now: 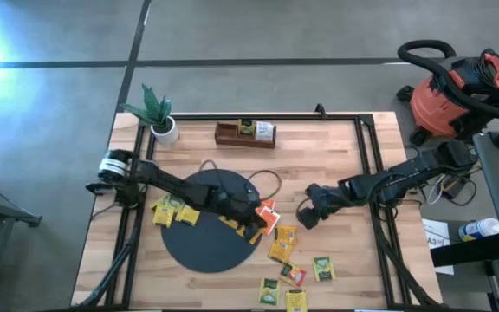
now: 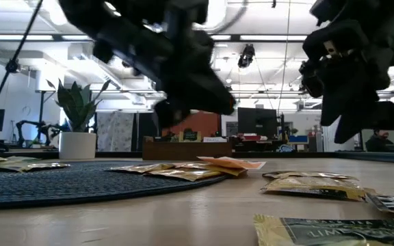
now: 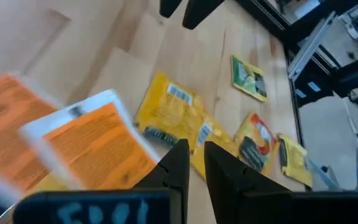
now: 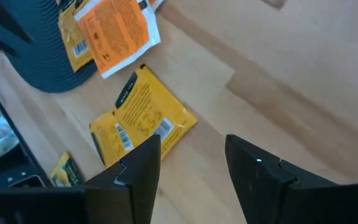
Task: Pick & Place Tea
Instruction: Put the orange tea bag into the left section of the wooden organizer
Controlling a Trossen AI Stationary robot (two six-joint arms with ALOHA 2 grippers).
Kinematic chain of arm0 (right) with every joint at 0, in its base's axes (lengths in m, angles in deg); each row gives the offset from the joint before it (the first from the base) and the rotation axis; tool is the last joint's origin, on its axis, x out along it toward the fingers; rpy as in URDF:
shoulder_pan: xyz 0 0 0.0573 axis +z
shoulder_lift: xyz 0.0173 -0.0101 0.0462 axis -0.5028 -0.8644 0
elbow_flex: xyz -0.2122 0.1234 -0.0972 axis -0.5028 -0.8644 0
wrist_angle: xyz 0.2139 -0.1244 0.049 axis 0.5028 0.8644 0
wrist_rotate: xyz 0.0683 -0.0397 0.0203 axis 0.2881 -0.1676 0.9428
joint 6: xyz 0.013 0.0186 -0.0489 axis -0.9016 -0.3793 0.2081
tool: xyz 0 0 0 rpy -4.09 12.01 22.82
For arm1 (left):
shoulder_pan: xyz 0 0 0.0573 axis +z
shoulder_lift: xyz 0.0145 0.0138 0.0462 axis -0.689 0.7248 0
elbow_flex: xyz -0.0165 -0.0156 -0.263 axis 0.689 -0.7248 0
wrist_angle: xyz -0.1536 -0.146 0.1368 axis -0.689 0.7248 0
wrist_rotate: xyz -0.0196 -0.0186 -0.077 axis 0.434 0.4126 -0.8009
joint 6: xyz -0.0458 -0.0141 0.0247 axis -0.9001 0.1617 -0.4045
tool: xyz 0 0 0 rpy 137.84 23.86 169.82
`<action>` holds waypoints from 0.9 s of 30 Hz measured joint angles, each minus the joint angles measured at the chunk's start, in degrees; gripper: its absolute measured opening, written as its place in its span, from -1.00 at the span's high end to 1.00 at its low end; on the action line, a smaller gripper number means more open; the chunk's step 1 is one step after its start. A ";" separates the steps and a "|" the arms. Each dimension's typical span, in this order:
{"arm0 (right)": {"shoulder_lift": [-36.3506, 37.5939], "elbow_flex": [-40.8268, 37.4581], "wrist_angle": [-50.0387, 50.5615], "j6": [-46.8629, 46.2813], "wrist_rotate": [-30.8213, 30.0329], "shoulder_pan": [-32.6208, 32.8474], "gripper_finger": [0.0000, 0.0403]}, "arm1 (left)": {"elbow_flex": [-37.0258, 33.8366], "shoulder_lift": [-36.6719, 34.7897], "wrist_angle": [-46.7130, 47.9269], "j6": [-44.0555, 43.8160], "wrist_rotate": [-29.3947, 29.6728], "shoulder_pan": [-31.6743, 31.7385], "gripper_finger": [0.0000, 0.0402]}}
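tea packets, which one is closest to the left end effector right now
The orange-red packet at the black mat's right edge: the left end effector hovers right beside it, while most other packets lie farther off on the mat's left or the bare wood.

A black round mat [image 1: 202, 247] is being shown lying left of centre on the wooden table [image 1: 336, 156]. At twelve o'clock from the mat, a brown wooden compartment tray [image 1: 244, 134] is being seen near the far edge. At eleven o'clock, a potted plant [image 1: 158, 114] is standing in a white pot. Off the table, at two o'clock, a red shop vacuum [image 1: 453, 91] is being seen on the floor.
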 joint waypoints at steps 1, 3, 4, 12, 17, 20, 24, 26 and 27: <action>-0.22 0.00 0.02 -1.05 -0.09 0.50 0.12 | 1.42 1.87 0.02 0.39 -0.63 0.02 0.77; -0.72 -0.01 0.03 -3.18 -0.07 1.31 0.12 | 4.36 5.43 0.21 0.91 -1.05 0.04 0.77; -1.19 -0.03 -0.14 -4.13 -0.06 1.60 0.12 | 5.64 7.06 0.00 0.95 -1.64 0.09 0.77; -9.01 -0.11 -8.13 -8.94 0.99 3.02 0.12 | 13.32 13.80 6.10 0.67 -5.61 0.22 0.77; -14.13 0.01 -15.09 -9.29 2.12 3.00 0.12 | 14.28 14.96 11.42 0.74 -5.44 0.33 0.77; -16.51 0.09 -17.73 -9.33 3.65 2.95 0.12 | 13.71 14.81 12.39 0.77 -5.37 0.33 0.77; -18.32 0.52 -19.42 -9.27 3.98 2.95 0.12 | 13.48 14.71 12.69 0.93 -5.52 0.33 0.77; -18.41 0.66 -20.29 -8.61 3.93 2.95 0.12 | 13.48 14.71 12.80 1.10 -5.20 0.31 0.77; -18.47 0.66 -20.88 -8.08 3.92 2.95 0.12 | 13.48 14.71 12.84 1.31 -5.13 0.31 0.77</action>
